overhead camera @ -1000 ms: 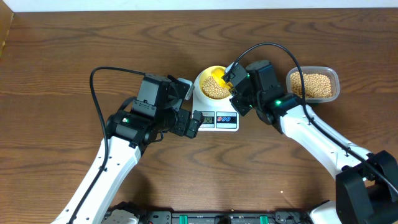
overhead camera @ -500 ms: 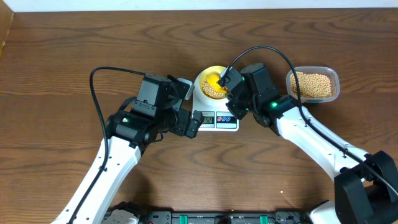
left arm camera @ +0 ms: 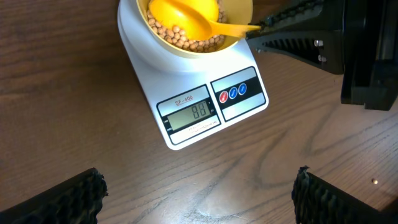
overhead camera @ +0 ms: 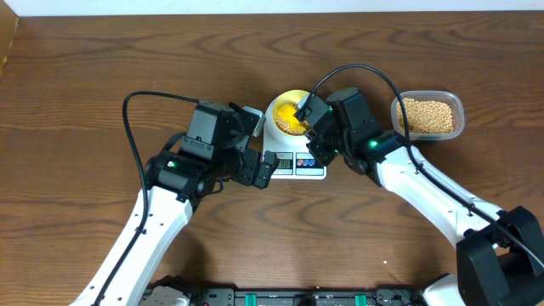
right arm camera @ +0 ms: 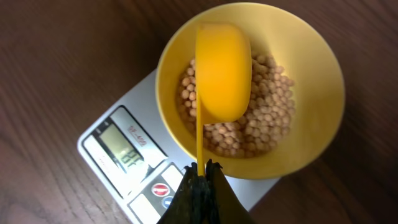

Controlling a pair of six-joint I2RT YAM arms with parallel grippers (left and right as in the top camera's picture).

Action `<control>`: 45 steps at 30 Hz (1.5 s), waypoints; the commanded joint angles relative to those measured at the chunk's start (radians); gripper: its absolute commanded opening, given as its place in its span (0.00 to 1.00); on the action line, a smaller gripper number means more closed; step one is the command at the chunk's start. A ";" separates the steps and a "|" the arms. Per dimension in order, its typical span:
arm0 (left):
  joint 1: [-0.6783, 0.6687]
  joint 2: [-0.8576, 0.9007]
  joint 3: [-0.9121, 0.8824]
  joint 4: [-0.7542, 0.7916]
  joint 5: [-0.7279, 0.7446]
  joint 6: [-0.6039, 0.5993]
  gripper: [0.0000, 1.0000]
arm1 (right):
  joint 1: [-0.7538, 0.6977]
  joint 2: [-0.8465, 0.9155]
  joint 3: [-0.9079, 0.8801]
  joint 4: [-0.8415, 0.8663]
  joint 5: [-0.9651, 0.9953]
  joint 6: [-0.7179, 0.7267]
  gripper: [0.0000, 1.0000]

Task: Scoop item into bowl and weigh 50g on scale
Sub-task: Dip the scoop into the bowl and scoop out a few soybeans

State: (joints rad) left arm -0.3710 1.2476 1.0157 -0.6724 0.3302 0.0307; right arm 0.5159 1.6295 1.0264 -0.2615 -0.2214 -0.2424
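Currently beans (right arm camera: 264, 124) piled in bowl (right arm camera: 317, 74), bowl set on scale (left arm camera: 186, 81). Yellow scoop (right arm camera: 222, 68) tipped over bowl, handle pinched by fully closed right fingers (right arm camera: 211, 193). Left fingers (left arm camera: 62, 199) spread wide, empty, near scale front. Risks: reading falsified if scoop pressed onto beans; bowl nudged off scale; target overshot, display (left arm camera: 191, 114) not legible.

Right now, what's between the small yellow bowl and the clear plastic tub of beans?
The right gripper, shut on a yellow plastic scoop, then bare wooden table. The overhead view shows it.
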 commanded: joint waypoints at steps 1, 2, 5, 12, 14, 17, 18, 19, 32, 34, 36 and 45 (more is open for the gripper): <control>0.003 0.000 0.001 0.001 -0.008 0.014 0.98 | 0.009 0.009 0.006 0.011 -0.032 0.010 0.01; 0.003 0.000 0.001 0.001 -0.008 0.014 0.98 | 0.009 0.009 0.006 0.014 -0.032 0.010 0.01; 0.003 0.000 0.001 0.001 -0.008 0.014 0.98 | 0.007 0.009 0.006 0.029 -0.032 0.049 0.01; 0.003 0.000 0.001 0.001 -0.008 0.014 0.98 | -0.011 0.009 0.007 0.076 -0.032 0.149 0.01; 0.003 0.000 0.001 0.001 -0.008 0.014 0.98 | -0.011 0.009 0.007 0.098 -0.020 0.148 0.01; 0.003 0.000 0.001 0.001 -0.008 0.014 0.98 | -0.011 0.009 0.007 0.124 0.065 0.122 0.01; 0.003 0.000 0.001 0.001 -0.008 0.014 0.98 | -0.011 0.009 0.006 0.123 0.086 0.102 0.01; 0.003 0.000 0.001 0.001 -0.008 0.014 0.98 | -0.011 0.009 0.007 0.119 0.112 0.074 0.01; 0.003 0.000 0.001 0.001 -0.008 0.014 0.98 | -0.010 0.027 0.006 0.082 0.126 -0.036 0.01; 0.003 0.000 0.001 0.001 -0.008 0.014 0.98 | -0.010 0.043 0.006 0.083 0.126 -0.035 0.01; 0.003 0.000 0.001 0.001 -0.008 0.014 0.98 | -0.011 0.058 0.006 0.087 0.126 -0.036 0.01; 0.003 0.000 0.001 0.001 -0.008 0.014 0.98 | -0.010 0.065 0.006 0.037 0.092 -0.035 0.01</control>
State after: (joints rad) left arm -0.3710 1.2476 1.0157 -0.6724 0.3302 0.0311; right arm 0.5079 1.6928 1.0264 -0.1936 -0.1036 -0.2668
